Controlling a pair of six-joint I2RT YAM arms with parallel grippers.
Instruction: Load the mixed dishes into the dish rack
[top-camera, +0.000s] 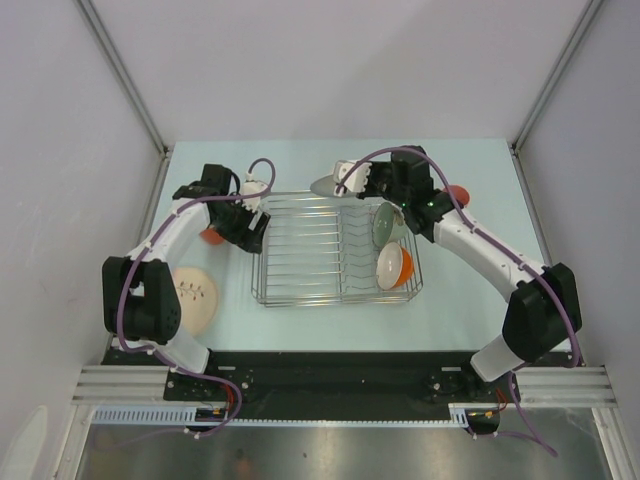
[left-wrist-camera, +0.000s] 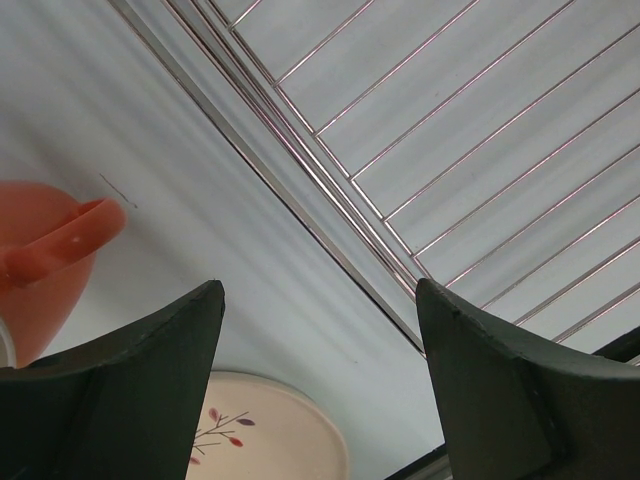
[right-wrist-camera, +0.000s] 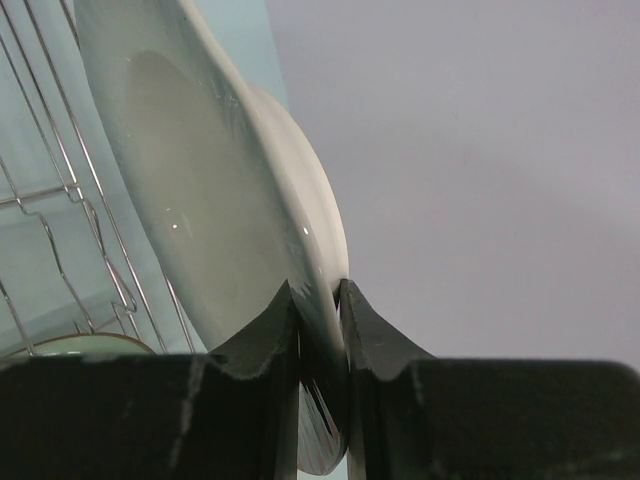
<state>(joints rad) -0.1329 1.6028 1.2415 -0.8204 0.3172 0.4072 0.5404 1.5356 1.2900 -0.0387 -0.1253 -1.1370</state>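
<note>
White plate (right-wrist-camera: 230, 200) held on edge in the right gripper (right-wrist-camera: 317, 285), whose two black fingers pinch its rim from either side. From above, the plate (top-camera: 326, 186) hangs at the far edge of the dish rack (top-camera: 300, 297), and the wrist view shows the rack's upright wires just beside its face.

Two dishes stand in the right end of the rack: a grey-green bowl (top-camera: 384, 223) tilted on its side toward the far corner, and an orange bowl (top-camera: 392, 266) with a white inside leaning just in front of it.

At the rack's left side, the left gripper (left-wrist-camera: 318, 300) hovers over bare table (top-camera: 460, 290) with its fingers spread wide and nothing between them. The rack's rim runs diagonally past its right finger. An orange mug (left-wrist-camera: 40, 260), handle toward the camera, sits on the table beside the left finger, outside the gap. A pale pink plate (top-camera: 195, 298) with a small twig pattern lies flat on the table near the left arm's base, well apart from the rack.

A small reddish object (top-camera: 458, 194), possibly a cup, shows past the right arm at the rack's far right, mostly hidden.
</note>
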